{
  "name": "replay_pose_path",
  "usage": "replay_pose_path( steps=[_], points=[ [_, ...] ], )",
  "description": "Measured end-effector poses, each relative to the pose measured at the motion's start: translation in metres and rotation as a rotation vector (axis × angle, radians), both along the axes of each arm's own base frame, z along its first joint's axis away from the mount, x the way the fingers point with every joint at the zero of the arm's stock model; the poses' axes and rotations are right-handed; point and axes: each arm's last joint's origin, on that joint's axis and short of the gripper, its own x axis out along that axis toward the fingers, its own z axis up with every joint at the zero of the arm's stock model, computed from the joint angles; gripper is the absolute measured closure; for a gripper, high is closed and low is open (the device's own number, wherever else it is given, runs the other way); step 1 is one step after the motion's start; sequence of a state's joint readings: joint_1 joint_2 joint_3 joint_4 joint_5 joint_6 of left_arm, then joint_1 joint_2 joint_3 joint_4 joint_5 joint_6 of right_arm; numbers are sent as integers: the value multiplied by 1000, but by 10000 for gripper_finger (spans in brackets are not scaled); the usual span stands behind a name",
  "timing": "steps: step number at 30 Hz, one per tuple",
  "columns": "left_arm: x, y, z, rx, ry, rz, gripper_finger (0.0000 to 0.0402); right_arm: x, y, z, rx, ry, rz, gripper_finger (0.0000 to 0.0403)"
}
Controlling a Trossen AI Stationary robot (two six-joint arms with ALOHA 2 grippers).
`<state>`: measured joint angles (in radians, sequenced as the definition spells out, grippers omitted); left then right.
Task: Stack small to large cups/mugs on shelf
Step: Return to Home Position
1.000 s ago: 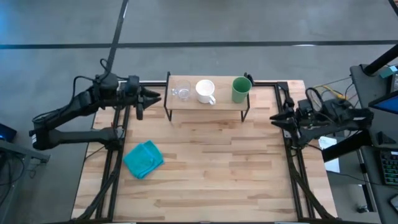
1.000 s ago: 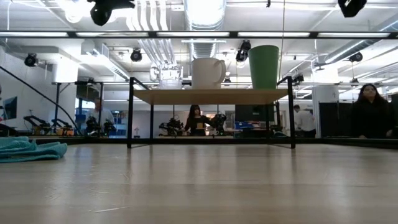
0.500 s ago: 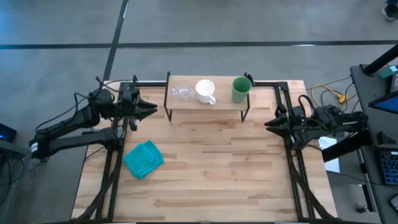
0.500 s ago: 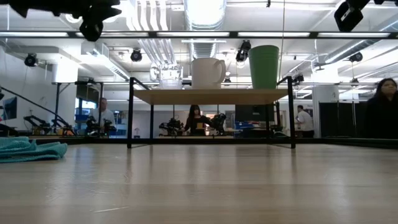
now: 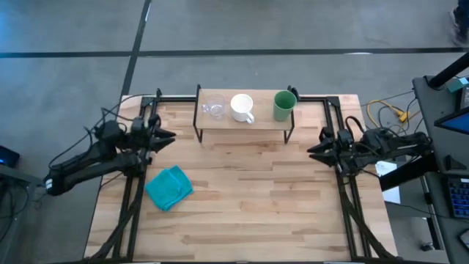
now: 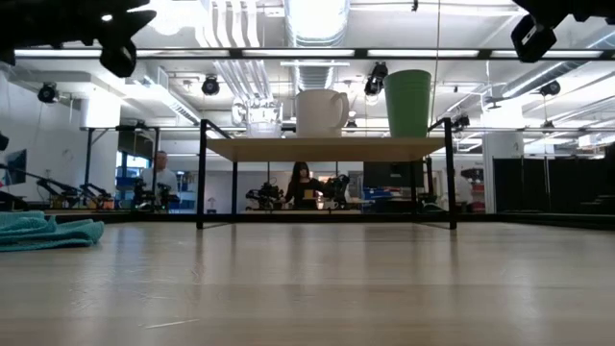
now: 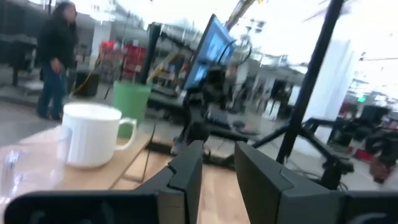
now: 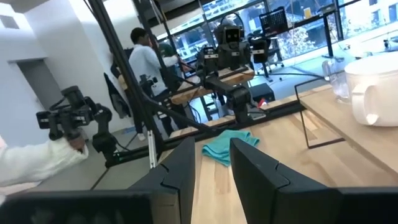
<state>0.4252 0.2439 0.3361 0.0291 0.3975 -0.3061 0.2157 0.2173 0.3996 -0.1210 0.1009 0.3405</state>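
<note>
The shelf [image 5: 243, 126] stands on thin black legs at the table's far edge. On its board, in a row from left to right, stand the clear glass cup [image 5: 214, 108], the white mug [image 5: 242, 107] and the green cup [image 5: 283, 105]; the low view shows the glass [image 6: 256, 117], mug [image 6: 320, 112] and green cup [image 6: 408, 103] upright. My left gripper [image 5: 170, 136] hovers left of the shelf, nearer than it, open by a narrow gap [image 7: 219, 152]. My right gripper [image 5: 311, 149] hovers right of the shelf, also open by a narrow gap [image 8: 212, 149].
A teal cloth [image 5: 169, 187] lies crumpled on the table's left near part. Black frame rails [image 5: 132, 183] run along the left and right table edges. Bare wood lies between shelf and near edge. People stand in the room behind.
My left gripper has drawn back from the shelf's left end, by the glass cup, toward the table's near-left. My right gripper has shifted a little toward the near edge and the left. The cups and the shelf have kept still.
</note>
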Motion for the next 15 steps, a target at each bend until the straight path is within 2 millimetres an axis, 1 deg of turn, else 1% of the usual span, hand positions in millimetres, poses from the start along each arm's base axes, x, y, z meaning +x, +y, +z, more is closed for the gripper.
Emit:
replay_pose_path(
  steps=[5, 11, 15],
  points=[
    [-1, -1, -20, 6, -58, -28, 320, 5, 1, -11, 2, -13, -2, 307],
    [2, 0, -47, -60, -99, -48, 320, 13, 3, -33, 15, -67, -5, 307],
    [1, 0, -54, -59, -129, -52, 320, 16, 3, -46, 24, -93, -5, 307]
  ],
)
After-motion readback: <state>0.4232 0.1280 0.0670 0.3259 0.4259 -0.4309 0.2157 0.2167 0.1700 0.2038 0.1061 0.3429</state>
